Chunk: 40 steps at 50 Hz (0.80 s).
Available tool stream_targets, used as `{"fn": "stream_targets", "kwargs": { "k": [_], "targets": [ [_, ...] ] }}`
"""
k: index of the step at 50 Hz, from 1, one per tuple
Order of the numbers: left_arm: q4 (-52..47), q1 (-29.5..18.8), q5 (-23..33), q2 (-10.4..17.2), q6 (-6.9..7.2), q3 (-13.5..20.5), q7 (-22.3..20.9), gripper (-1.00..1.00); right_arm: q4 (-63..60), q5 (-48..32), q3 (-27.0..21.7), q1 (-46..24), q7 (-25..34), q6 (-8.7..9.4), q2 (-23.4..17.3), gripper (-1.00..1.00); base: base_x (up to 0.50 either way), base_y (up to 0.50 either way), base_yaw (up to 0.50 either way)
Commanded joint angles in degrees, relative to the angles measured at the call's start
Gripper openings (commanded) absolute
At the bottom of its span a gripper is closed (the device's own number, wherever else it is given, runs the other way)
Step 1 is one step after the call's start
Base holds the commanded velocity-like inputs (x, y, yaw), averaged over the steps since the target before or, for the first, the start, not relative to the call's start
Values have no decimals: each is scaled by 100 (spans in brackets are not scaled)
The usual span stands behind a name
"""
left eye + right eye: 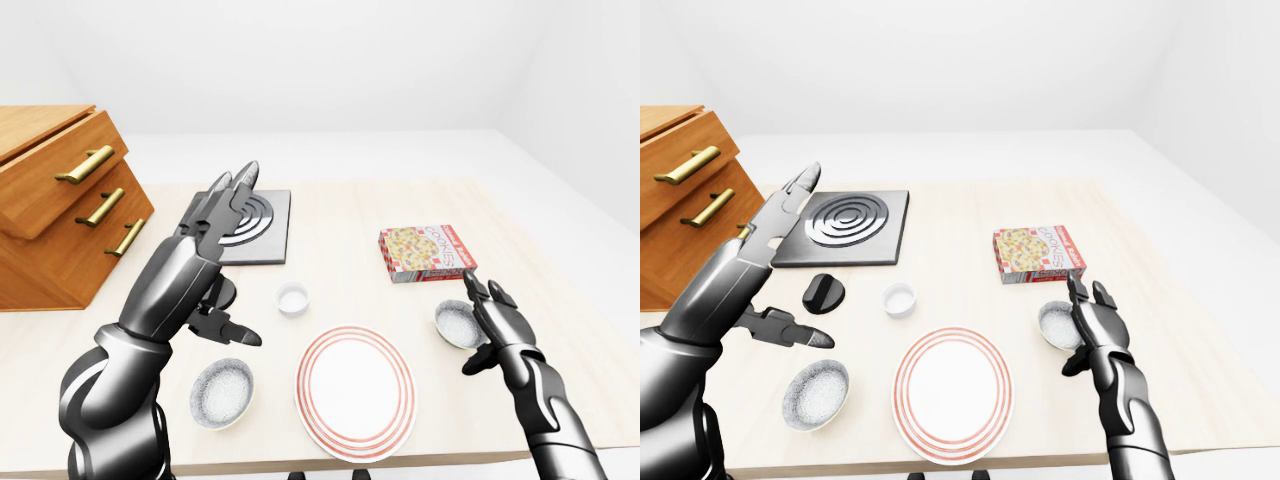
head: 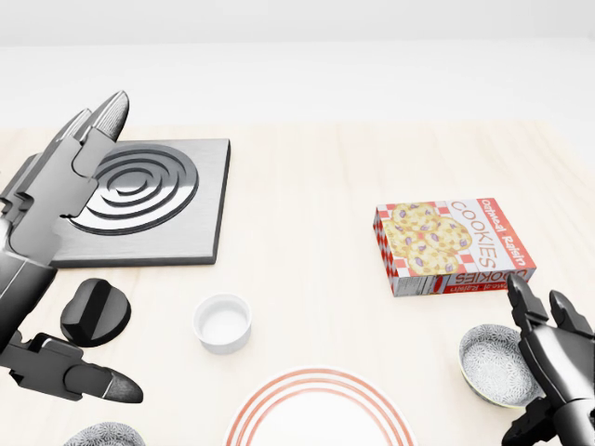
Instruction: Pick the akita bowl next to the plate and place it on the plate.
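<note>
- Pale wooden counter (image 1: 970,215) carries everything.
- Our right hand (image 1: 1088,325), open and empty, stands just beside the akita bowl (image 1: 1056,324).
- We judge this bowl rigid, light and slick; pinch its rim.
- Plate (image 1: 951,392) lies to the hand's left.
- Our left hand (image 1: 775,270) hangs open, empty.

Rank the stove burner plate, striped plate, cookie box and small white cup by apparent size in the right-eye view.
1. Stove burner plate and striped plate: too alike to rank.
2. Cookie box.
3. Small white cup.

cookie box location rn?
In the left-eye view the cookie box lies flat on the table at centre-right, above the speckled bowl by the right hand, right of the stove plate.
</note>
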Motion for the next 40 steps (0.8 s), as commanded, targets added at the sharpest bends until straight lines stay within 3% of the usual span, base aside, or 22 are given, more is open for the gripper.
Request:
{"fn": "stream_targets", "kwargs": {
  "k": [1, 28, 29, 30, 40],
  "targets": [
    [10, 13, -6, -7, 0, 2, 8, 100, 302, 1, 99, -92, -194, 0, -83, 100, 0, 0, 0],
    [12, 20, -22, -4, 0, 17, 13, 100, 525, 27, 203, -152, -334, 0, -83, 100, 0, 0, 0],
    [15, 22, -25, -5, 0, 19, 14, 100, 529, 30, 203, -156, -355, 0, -86, -69, 0, 0, 0],
    [27, 26, -30, -7, 0, 20, 22, 100, 489, 33, 198, -145, -333, 0, -83, -100, 0, 0, 0],
    [20, -6, -15, 5, 0, 5, 14, 100, 467, 47, 194, -118, -356, 0, -70, -95, 0, 0, 0]
  ]
}}
